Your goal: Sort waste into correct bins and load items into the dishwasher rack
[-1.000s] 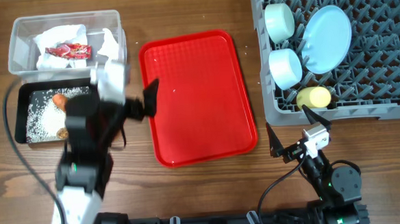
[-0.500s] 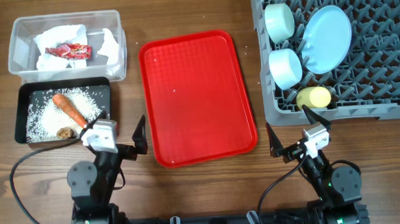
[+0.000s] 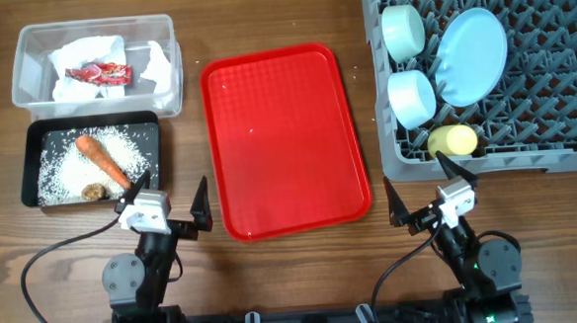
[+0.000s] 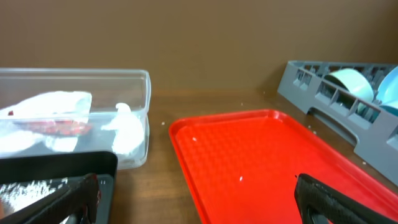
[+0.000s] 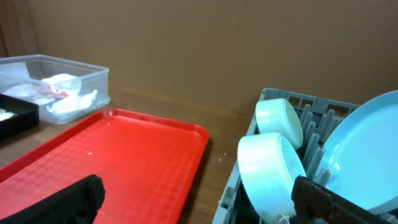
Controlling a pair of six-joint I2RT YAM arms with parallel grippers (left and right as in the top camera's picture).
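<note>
The clear tub [image 3: 93,23] holds crumpled white napkins [image 3: 80,52] and a red wrapper [image 3: 98,73]. Just in front of it, the black tray [image 3: 29,165] holds an orange carrot [image 3: 102,159], loose white rice [image 3: 67,173] and a small brown lump [image 3: 92,192]. In the grey dishwasher rack [image 3: 553,118] stand a mint bowl [image 3: 401,29], a light blue bowl [image 3: 411,96], a light blue plate [image 3: 471,55] and a yellow cup [image 3: 453,139]. My left gripper [image 3: 173,192] is open and empty near the table's front edge, between the black tray and the red tray. My right gripper [image 3: 426,189] is open and empty in front of the rack's near left corner.
A flat red serving tray [image 3: 298,161] lies bare in the middle between the bins and the rack. Black cables trail from both arm bases along the table's front edge.
My left arm has drawn back from over the black tray and clear tub to the front edge. The carrot and rice are now uncovered. The right arm has not moved.
</note>
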